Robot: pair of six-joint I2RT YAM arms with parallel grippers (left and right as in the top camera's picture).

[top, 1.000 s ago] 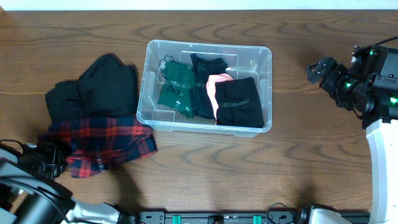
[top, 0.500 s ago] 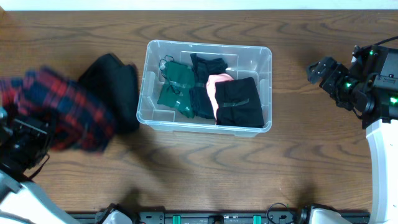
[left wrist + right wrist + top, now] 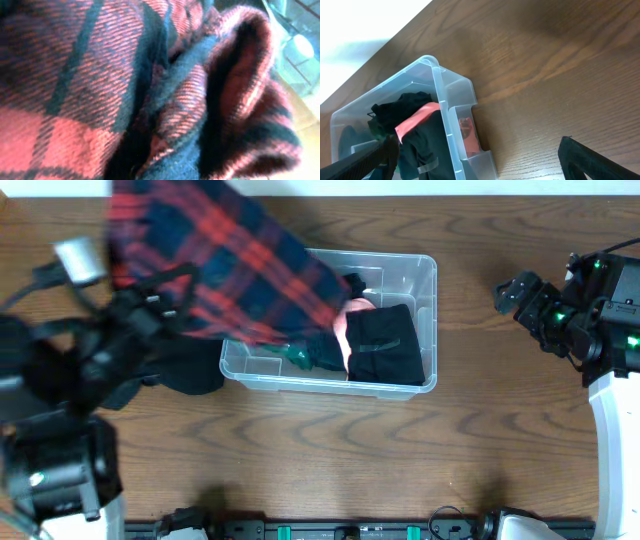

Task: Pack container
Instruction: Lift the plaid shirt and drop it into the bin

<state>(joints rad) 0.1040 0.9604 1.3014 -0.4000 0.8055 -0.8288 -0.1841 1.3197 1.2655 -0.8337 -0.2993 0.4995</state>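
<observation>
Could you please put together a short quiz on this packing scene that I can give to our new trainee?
1. True or false: the right gripper is shut on a garment.
2. Where is the red and navy plaid garment? A) lying flat beside the bin B) lifted, hanging over the left part of the clear container C) folded inside the bin
3. What colour is the folded garment at the container's right end?
Key: 1 false: it is open and empty, apart from the container. 2 B. 3 black.
</observation>
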